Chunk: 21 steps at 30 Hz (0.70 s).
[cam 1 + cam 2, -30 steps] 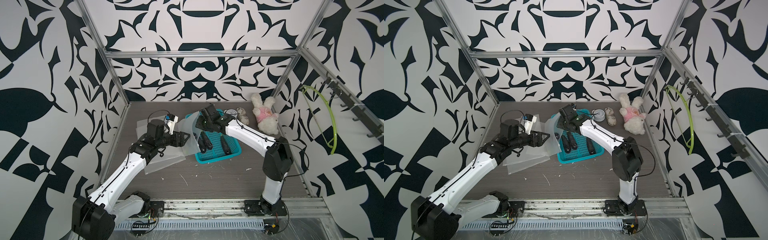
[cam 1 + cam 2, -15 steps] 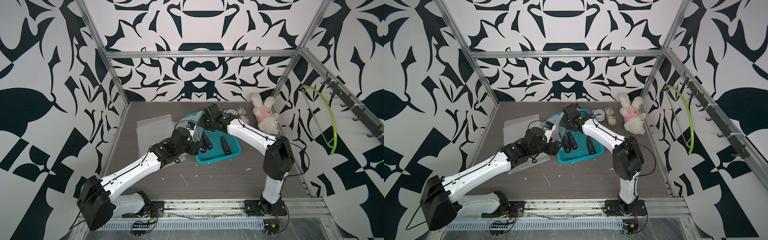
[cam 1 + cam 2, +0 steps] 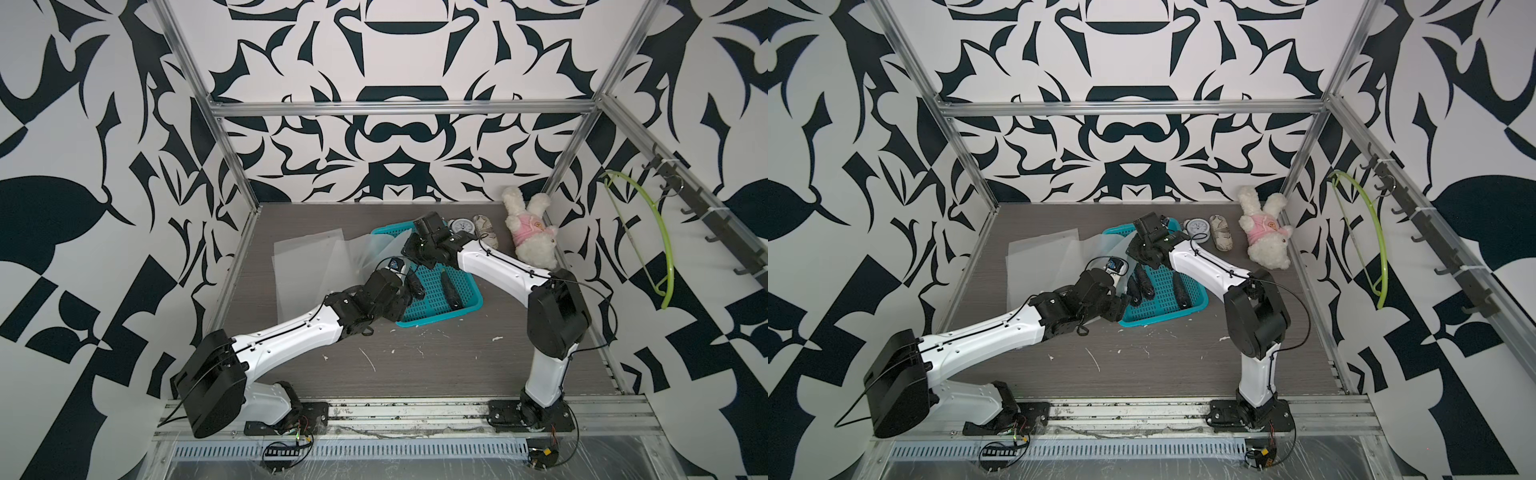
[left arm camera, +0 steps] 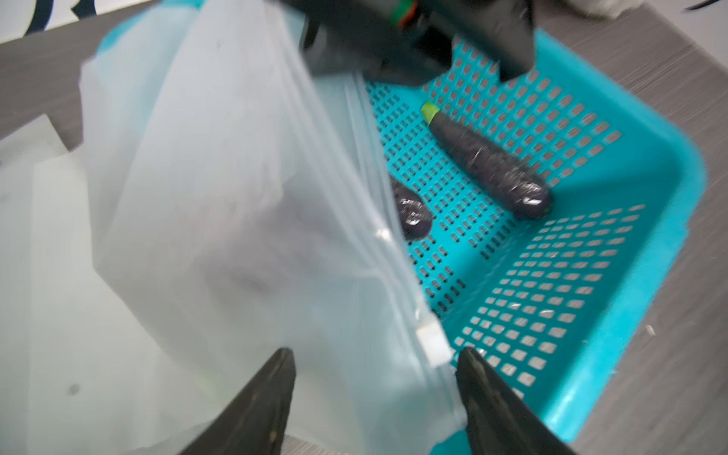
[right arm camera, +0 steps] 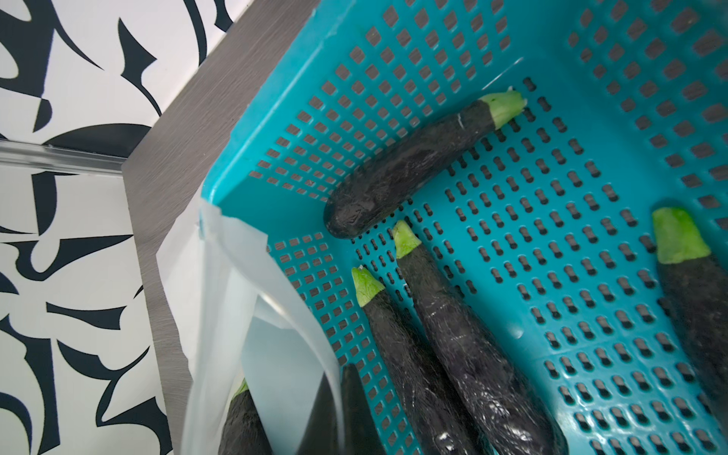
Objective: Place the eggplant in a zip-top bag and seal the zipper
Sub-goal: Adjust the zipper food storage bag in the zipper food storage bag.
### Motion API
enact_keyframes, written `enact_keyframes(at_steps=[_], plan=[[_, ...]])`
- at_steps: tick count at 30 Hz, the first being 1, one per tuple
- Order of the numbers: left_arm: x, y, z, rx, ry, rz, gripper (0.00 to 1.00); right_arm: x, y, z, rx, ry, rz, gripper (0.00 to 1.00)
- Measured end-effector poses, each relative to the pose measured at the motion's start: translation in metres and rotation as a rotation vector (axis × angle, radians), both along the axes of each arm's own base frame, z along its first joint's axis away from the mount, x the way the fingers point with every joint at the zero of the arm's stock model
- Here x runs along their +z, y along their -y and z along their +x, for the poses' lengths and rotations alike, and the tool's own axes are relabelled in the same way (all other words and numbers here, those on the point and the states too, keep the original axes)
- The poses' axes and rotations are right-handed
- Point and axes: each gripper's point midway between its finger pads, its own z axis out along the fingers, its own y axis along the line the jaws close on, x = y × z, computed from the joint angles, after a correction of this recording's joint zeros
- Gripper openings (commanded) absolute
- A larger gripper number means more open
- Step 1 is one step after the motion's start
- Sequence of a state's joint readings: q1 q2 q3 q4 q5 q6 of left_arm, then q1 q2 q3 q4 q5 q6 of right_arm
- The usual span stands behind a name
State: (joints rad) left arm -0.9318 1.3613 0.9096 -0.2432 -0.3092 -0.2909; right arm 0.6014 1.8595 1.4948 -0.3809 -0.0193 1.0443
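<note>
As zip-top bag (image 4: 236, 197) overhangs teal basket (image 4: 665, 197), eggplants (image 5: 465, 346) inside

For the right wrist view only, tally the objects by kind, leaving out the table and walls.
Clear zip-top plastic bag: 1
Dark purple eggplants with green stems: 5, one half hidden inside the bag
Teal perforated plastic basket: 1
Total: 7

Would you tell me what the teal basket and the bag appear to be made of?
The basket looks like rigid moulded plastic, slightly glossy, with regular slots. The bag seems thin, frosted plastic film: it folds softly and teal shows through.
</note>
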Motion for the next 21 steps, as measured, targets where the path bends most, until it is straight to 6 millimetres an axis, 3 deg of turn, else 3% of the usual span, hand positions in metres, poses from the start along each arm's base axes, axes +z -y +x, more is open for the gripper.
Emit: enact_keyframes(at_steps=[6, 8, 12, 15, 18, 21], plan=[[-0.001, -0.006, -0.001, 0.016, 0.002, 0.023, 0.56, 0.001, 0.000, 0.001, -0.002, 0.001, 0.007, 0.00], [0.005, -0.007, 0.000, 0.021, 0.017, 0.014, 0.51, 0.000, 0.000, 0.001, -0.003, 0.000, 0.007, 0.00], [0.026, -0.013, -0.001, 0.023, 0.069, -0.016, 0.30, -0.004, 0.001, -0.001, 0.001, -0.009, 0.009, 0.00], [0.038, -0.014, 0.000, 0.021, 0.102, -0.035, 0.27, -0.007, 0.000, -0.002, 0.007, -0.014, 0.015, 0.00], [0.038, -0.015, 0.000, 0.018, 0.108, -0.031, 0.26, -0.009, -0.001, -0.003, 0.011, -0.019, 0.018, 0.00], [0.035, -0.015, -0.001, 0.011, 0.108, -0.021, 0.14, -0.012, -0.001, -0.005, 0.014, -0.024, 0.018, 0.00]])
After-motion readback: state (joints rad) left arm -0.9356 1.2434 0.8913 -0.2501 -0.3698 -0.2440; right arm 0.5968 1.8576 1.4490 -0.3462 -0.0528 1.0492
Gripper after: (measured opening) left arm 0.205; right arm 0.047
